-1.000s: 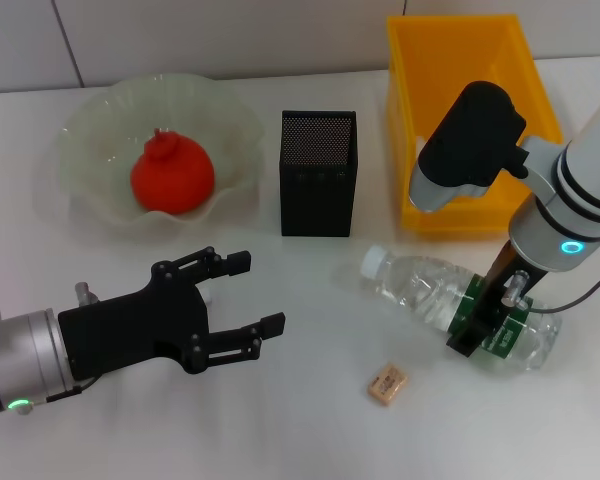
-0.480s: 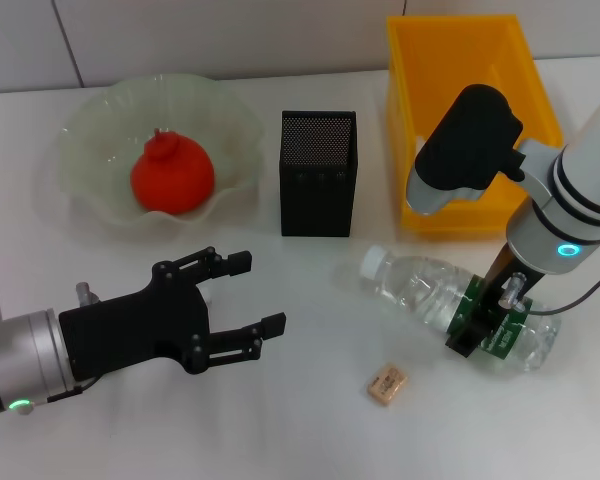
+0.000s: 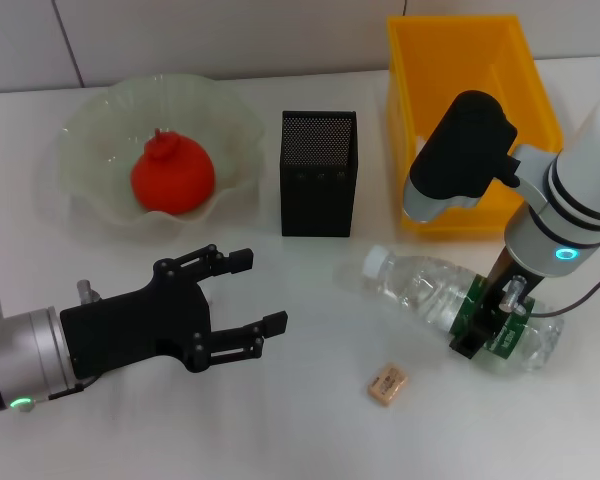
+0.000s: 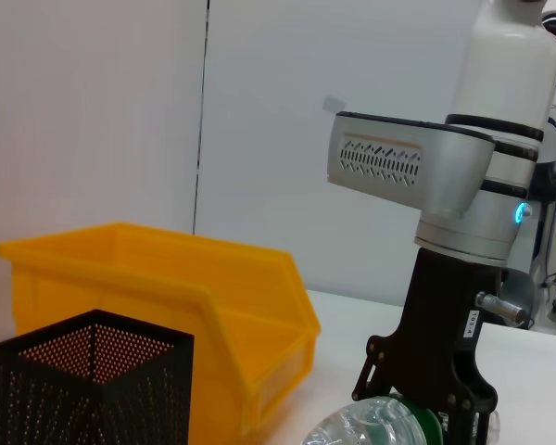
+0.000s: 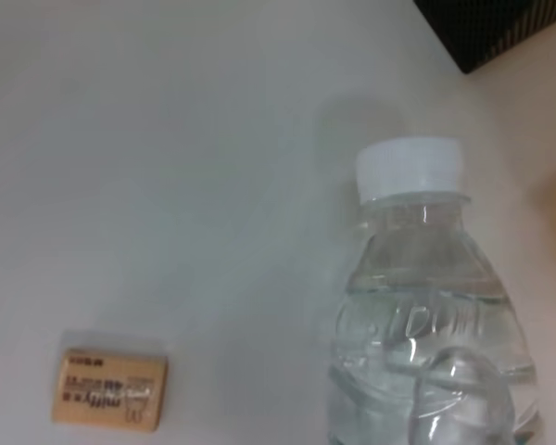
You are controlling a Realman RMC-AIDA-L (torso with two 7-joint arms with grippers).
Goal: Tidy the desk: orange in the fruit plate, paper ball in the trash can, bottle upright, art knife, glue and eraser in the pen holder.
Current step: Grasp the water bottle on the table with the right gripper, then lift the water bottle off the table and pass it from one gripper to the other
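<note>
Right gripper: down over the labelled part of the bottle, its fingers clamped on either side of it; the left wrist view shows the black fingers straddling the green label.
Bottle: lying on its side on the table, white cap towards the pen holder, base towards the robot's right; just in front of the trash can.
Eraser: flat on the table, near the bottle, on the robot's side of it, apart from it; printed face up in the right wrist view.
Left gripper: hovering low over bare table at the robot's left front, fingers spread wide, holding nothing.
Pen holder: upright at mid-table, between the plate and the trash can; what is inside cannot be told.
Orange: resting in the plate, stem nub up.
Plate: far left of the table.
Trash can: far right, beside the pen holder; the right arm hides part of it.
</note>
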